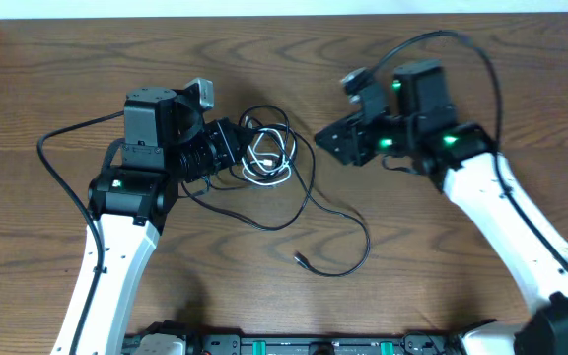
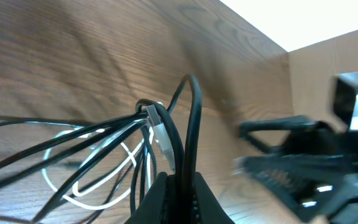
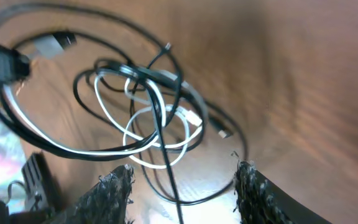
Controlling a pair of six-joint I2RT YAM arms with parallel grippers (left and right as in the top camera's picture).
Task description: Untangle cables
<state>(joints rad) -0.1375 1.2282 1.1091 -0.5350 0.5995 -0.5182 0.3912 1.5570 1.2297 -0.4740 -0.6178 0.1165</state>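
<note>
The cables hang tangled from my left gripper above the middle of the table: a short white cable [image 1: 269, 168] looped inside thin black cables [image 1: 311, 187], one of which trails toward the front and ends in a small plug [image 1: 302, 260]. My left gripper [image 1: 237, 148] sits at the tangle's left edge, shut on a black cable [image 2: 194, 124] that rises in a loop from its jaws [image 2: 182, 186]. The white cable [image 2: 95, 205] hangs just right of them. My right gripper [image 1: 325, 141] hovers right of the tangle, open. Nothing is between its fingers [image 3: 114, 186].
The wooden table [image 1: 215, 276] is otherwise clear. A thicker black arm wire [image 1: 52, 163] curves along the table left of the left arm, and another [image 1: 481, 59] arcs above the right arm. A pale wall edge runs along the back.
</note>
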